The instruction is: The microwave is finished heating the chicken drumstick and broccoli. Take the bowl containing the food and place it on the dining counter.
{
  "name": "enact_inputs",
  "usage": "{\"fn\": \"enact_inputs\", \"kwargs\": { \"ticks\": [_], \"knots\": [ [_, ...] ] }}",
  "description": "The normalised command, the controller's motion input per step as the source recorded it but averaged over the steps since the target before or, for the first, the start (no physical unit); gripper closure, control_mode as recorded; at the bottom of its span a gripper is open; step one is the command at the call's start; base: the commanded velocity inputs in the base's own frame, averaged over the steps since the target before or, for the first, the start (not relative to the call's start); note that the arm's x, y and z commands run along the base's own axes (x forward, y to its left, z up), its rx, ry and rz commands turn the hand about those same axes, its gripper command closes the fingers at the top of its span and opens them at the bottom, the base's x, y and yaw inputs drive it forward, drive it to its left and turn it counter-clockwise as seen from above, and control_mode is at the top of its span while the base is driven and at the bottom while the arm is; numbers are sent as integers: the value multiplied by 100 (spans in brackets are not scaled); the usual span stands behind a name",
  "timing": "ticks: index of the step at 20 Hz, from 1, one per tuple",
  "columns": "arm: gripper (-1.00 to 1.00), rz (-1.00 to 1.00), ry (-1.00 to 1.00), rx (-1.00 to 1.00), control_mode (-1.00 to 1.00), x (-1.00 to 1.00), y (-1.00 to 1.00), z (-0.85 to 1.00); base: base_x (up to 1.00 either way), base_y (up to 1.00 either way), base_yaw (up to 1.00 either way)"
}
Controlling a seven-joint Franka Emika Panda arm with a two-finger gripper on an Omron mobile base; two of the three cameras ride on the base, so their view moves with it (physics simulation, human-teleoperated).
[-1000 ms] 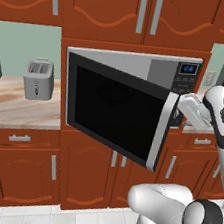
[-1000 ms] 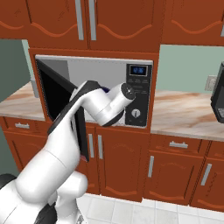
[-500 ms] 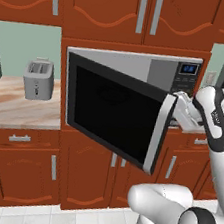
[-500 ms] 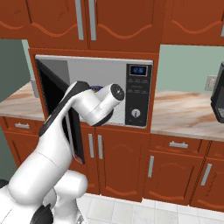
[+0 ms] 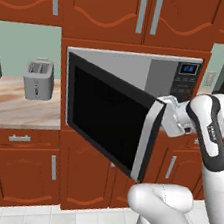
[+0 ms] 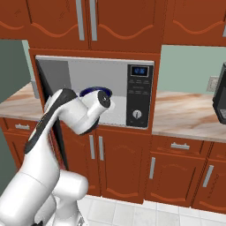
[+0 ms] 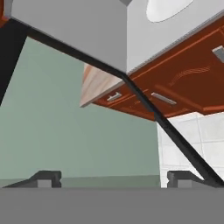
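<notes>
Microwave (image 6: 95,92) door (image 5: 108,116) is swung open; gripper (image 7: 113,177) jaws are spread, empty — to be aimed level into the microwave at the bowl (image 6: 95,92) rim, clear of the door.

Glossy white rounded arm (image 5: 209,133) segments with dark joint bands throughout.

The microwave (image 6: 95,95) door (image 5: 111,116) stood swung out at nine o'clock; its cavity mouth lay clear toward the bowl (image 6: 93,91).
</notes>
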Motion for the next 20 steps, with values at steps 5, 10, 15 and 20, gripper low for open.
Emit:
{"fn": "enact_inputs", "kwargs": {
  "ticks": [5,10,15,20],
  "knots": [
    [-100,1,0,14,-100,-62,100,0,0,0,0],
    [-100,0,-1,5,-100,-38,100,0,0,0,0],
    [-100,-6,0,-2,-100,-8,100,5,0,0,0],
    [-100,-4,0,-3,-100,0,37,7,0,0,0]
  ]
}}
